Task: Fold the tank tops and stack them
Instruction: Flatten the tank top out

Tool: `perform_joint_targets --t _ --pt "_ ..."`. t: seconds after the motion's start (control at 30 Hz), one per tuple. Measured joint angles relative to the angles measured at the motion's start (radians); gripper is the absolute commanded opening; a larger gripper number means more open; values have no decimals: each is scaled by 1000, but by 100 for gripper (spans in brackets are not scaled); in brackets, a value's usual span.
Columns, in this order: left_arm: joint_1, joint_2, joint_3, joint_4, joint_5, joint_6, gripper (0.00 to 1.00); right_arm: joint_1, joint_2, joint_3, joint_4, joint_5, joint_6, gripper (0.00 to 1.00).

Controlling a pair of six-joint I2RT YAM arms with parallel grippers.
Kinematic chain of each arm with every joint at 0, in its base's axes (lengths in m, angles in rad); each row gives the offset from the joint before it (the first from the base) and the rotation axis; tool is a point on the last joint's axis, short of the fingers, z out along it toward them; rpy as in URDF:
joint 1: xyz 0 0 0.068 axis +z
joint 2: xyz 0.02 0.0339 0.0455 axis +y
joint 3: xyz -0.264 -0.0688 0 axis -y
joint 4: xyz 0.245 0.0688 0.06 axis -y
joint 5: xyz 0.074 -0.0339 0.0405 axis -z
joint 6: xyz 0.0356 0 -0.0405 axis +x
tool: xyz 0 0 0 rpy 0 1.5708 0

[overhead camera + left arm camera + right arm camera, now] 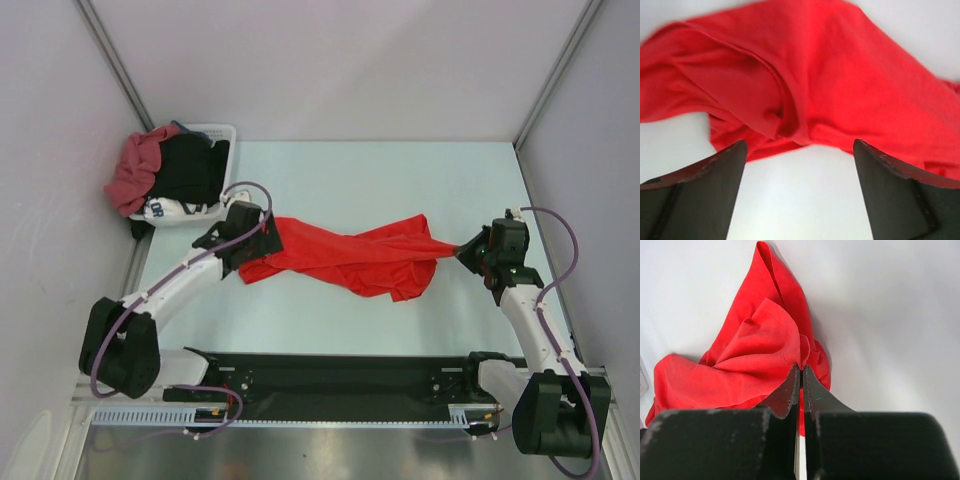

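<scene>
Right end effector (pixel 801 371) clamps a corner of the red tank top (pixel 350 255), seemingly to spread it flat; left end effector (pixel 800 146) is closing at its other end.

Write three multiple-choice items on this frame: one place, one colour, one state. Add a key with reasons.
1. Where does the white basket stand?
A. at the far left corner of the table
B. at the far right corner
C. between the arm bases

2. What colour is the tank top lying mid-table?
A. black
B. white
C. bright red

3. How is the right gripper?
A. open above bare table
B. shut on an end of the tank top
C. shut on nothing

Key:
1 A: the top view shows it by the left wall at the far edge.
2 C: all three views show bright red cloth.
3 B: the right wrist view shows the jaws closed with red fabric pinched between them.
</scene>
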Motion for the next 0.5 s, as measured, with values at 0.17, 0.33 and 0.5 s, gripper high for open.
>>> perform_joint_targets --t 0.17,0.33,0.5 --pt "-44 -32 -98 37 42 -12 77 0 5 0 6 -15 0 0" --pt "-44 14 -108 53 38 -18 70 -2 5 -2 10 -26 0 0" --pt "-44 82 -79 62 35 -14 55 -2 4 -8 10 -27 0 0"
